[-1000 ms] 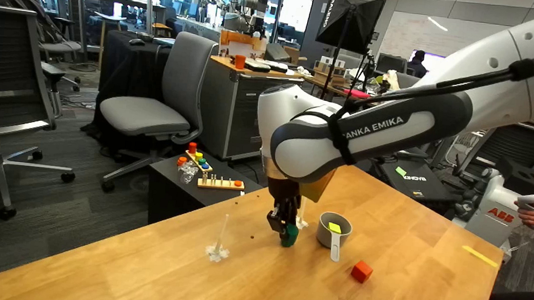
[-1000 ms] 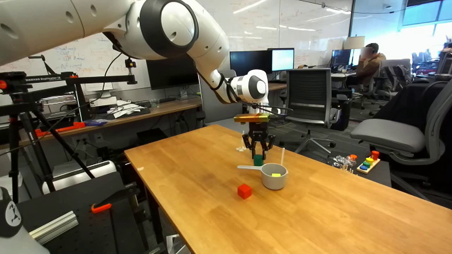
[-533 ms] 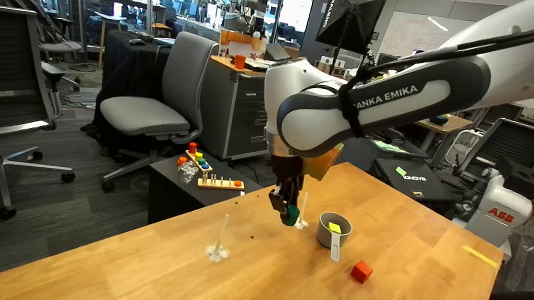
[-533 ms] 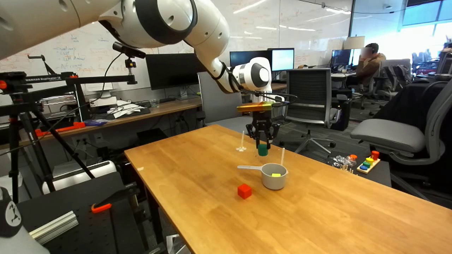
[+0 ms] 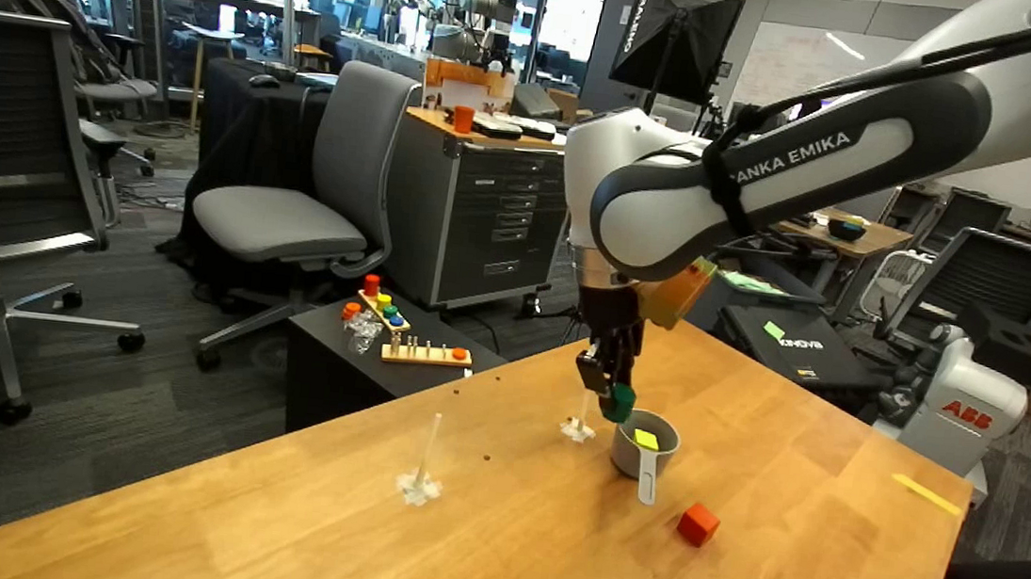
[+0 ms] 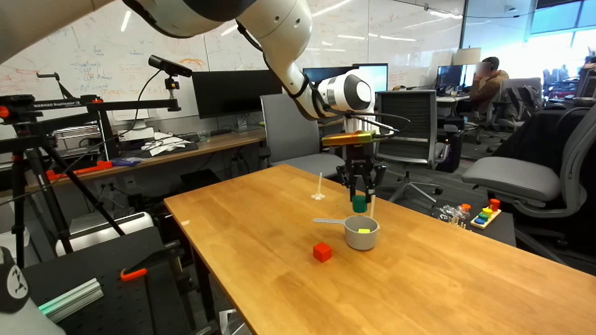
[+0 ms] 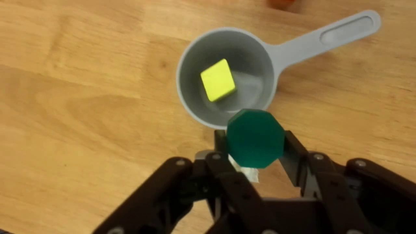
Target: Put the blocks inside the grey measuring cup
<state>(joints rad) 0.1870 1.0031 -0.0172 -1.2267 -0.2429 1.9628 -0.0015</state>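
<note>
We've got the green block [image 7: 255, 140] pinched in the pincer [image 6: 361, 195], up off the table [image 6: 442, 279]. The yellow block [image 7: 217, 80] is in the cup [image 6: 361, 241], which sits lower than the pincer, just off to its side. The red block [image 6: 322, 252] is just sitting on the table, out past the cup from the pincer.

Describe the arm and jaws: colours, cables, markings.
The arm is rounded and white, with dark grey panelling lettered "ANKA EMIKA" beside a black strap. Black cables run along it. The jaws are black and jointed, with round grey fasteners; an orange and yellow piece sits above them.
</note>
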